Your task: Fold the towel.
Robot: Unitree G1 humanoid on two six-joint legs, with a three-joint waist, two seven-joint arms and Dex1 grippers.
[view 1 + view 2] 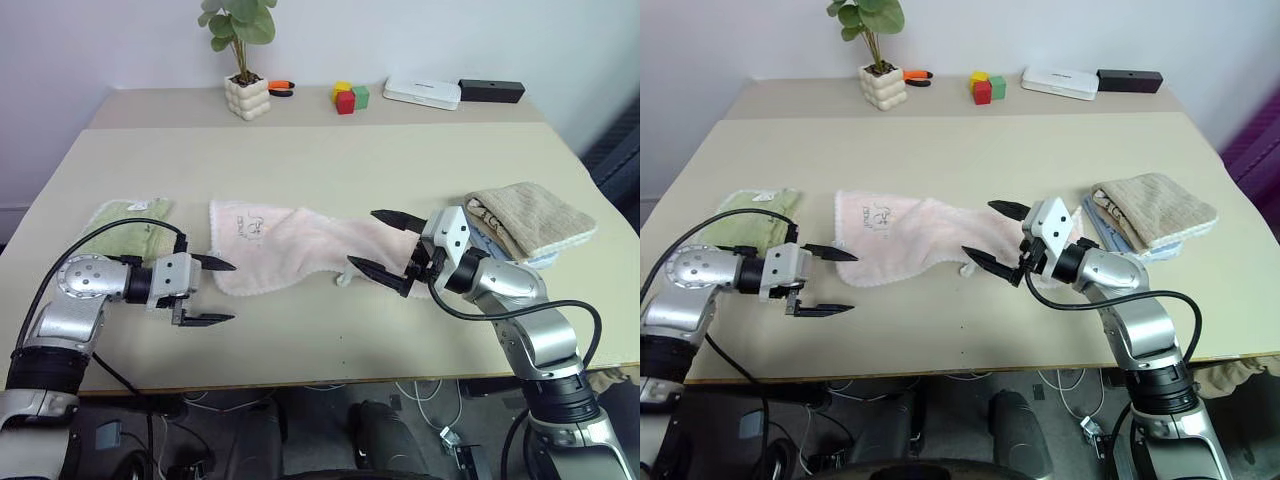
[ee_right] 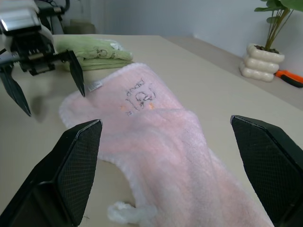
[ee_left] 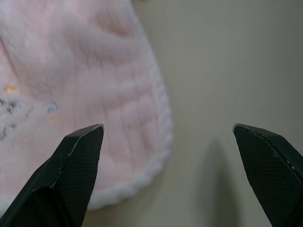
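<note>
Your towel [image 1: 300, 245] lies flat and rumpled across the middle of the bench [image 1: 330, 160], stretched from left to right, with its small dark embroidered drawing [image 1: 247, 227] up near the left end. A loose whitish tag or loop [image 1: 345, 278] sticks out from its near edge. Your left end effector [image 1: 212, 292] hangs just off the towel's near left corner, fingers spread wide with one above the other, holding nothing; its upper fingertip sits over the towel's edge. Your right end effector [image 1: 385, 248] hovers over the towel's right end, pointing left, its fingers likewise wide apart and empty. To the left of the towel lies the light green cloth [image 1: 128, 222]. To the right sits a tan ribbed towel [image 1: 530, 220] folded on a blue one. Along the far side you have a potted plant [image 1: 243, 50], coloured blocks [image 1: 350, 96], a white box [image 1: 422, 92] and a black box [image 1: 491, 90].
</note>
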